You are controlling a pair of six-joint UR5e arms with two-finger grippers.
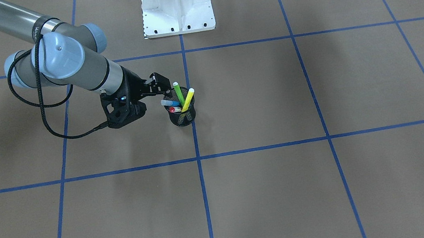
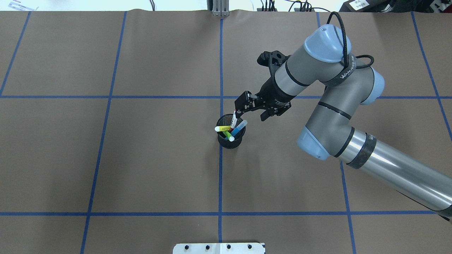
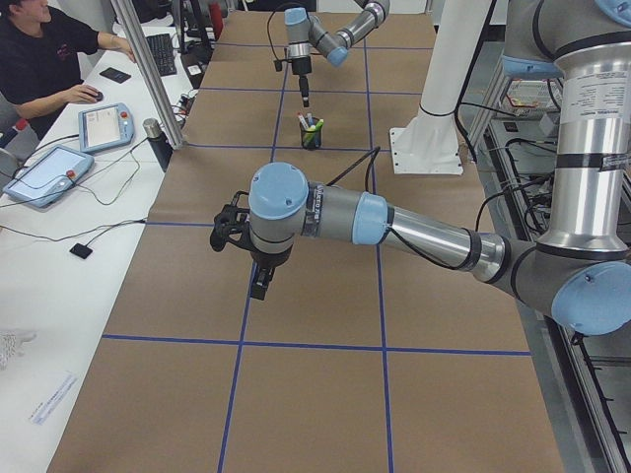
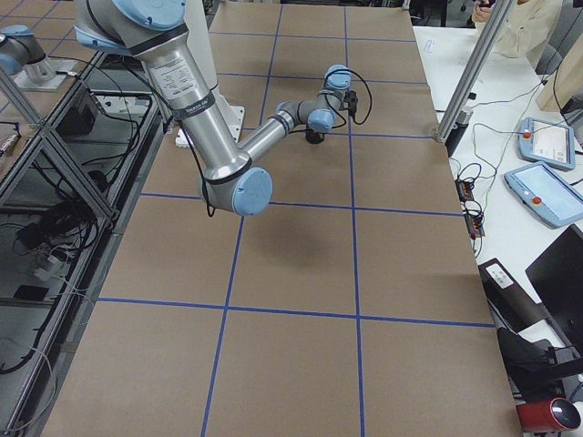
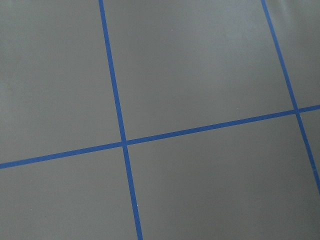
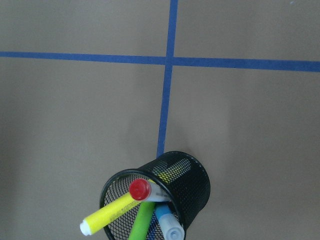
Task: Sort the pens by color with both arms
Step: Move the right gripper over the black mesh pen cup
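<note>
Four pens stand together in a black mesh cup (image 1: 182,118) at the table's middle: green (image 1: 178,92), yellow (image 1: 188,97), blue (image 1: 169,102) and a red-capped white one (image 2: 233,120). My right gripper (image 2: 241,106) hangs just above the cup's rim beside the red-capped pen, its fingers apart and holding nothing. The right wrist view looks down on the red cap (image 6: 140,189) and the cup (image 6: 192,185). My left gripper (image 3: 259,284) shows only in the exterior left view, over bare table far from the cup; I cannot tell whether it is open or shut.
Blue tape lines (image 1: 197,159) divide the brown table into squares. The white pedestal base (image 1: 177,9) stands behind the cup. A person sits at a side desk (image 3: 59,177) with tablets and cables beyond the table's edge.
</note>
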